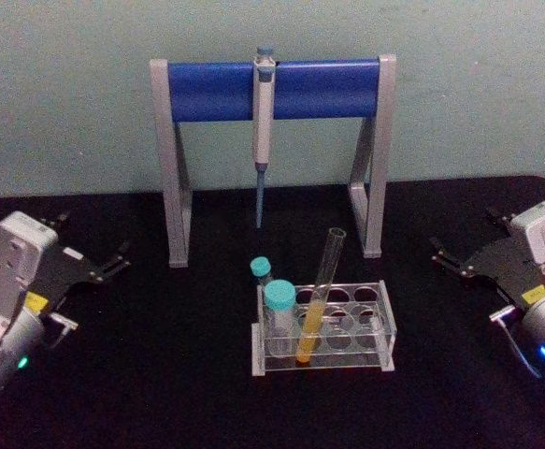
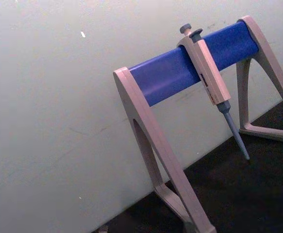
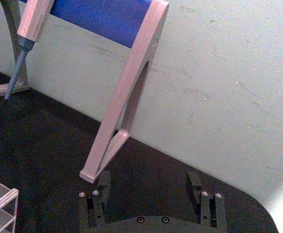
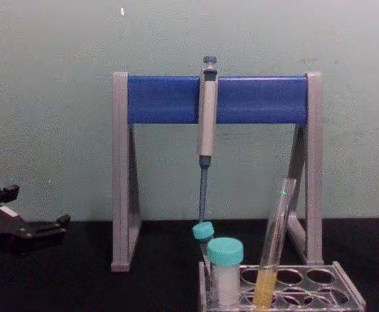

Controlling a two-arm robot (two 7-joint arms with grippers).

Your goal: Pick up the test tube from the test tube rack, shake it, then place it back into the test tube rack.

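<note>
The test tube [image 1: 321, 299] is a long clear glass tube with yellow liquid in its lower part. It leans in a middle hole of the transparent test tube rack [image 1: 384, 323] at the centre of the black table. From the chest view the test tube [image 4: 274, 240] tilts right above the rack [image 4: 345, 296]. My left gripper [image 1: 94, 236] rests far to the left of the rack, open and holding nothing, and shows low at the chest view's left edge [image 4: 36, 207]. On the far right my right gripper [image 1: 464, 234] is open too, its fingers wide apart [image 3: 148, 187] and aimed at the stand's leg.
Behind the rack stands a tall grey-legged stand with a blue bar [image 1: 272, 89], with a grey-blue pipette [image 1: 263, 122] hanging from it. Two teal-capped tubes [image 1: 279, 309] occupy the rack's left end. A pale wall closes off the table's back.
</note>
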